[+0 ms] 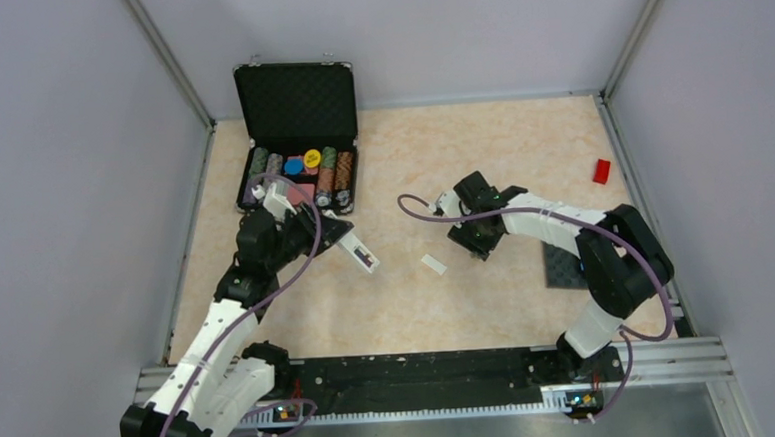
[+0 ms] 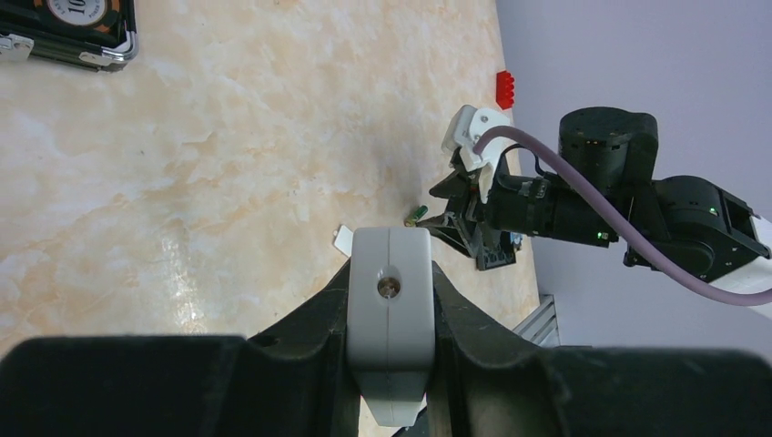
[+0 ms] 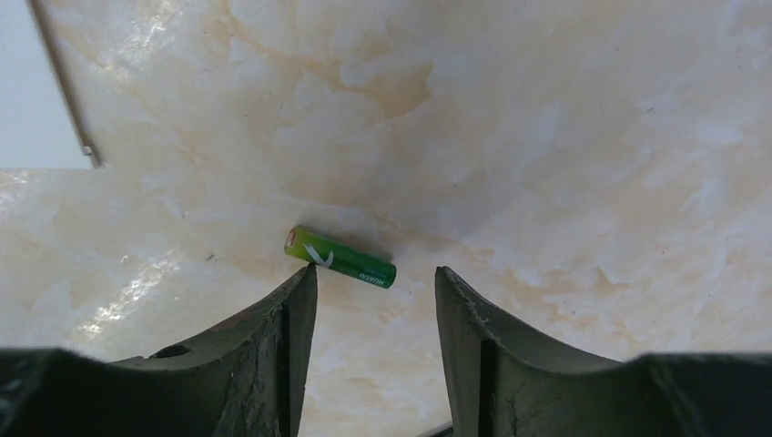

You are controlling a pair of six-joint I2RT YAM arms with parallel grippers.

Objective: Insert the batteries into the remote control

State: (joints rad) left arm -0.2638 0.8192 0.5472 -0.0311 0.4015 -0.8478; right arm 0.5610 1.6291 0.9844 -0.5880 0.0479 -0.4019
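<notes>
The remote control point(image 2: 391, 355) was clamped in the left gripper point(image 2: 391, 273). The right gripper point(image 3: 375, 278) was seen parted and empty over the counter point(image 3: 546, 137), the green battery point(image 3: 340, 258) lying loose just past its fingertips.

Both arms — the left arm point(image 1: 212, 333) and the right arm point(image 1: 554, 216) — wear white shells over black joints. A purple cable point(image 1: 310, 245) loops back from behind each wrist. The right gripper point(image 3: 375, 273) has matte black, curved fingers point(image 3: 259, 355). Just behind it sit a white bracket point(image 2: 473, 137) and a small green light point(image 2: 601, 238).
</notes>
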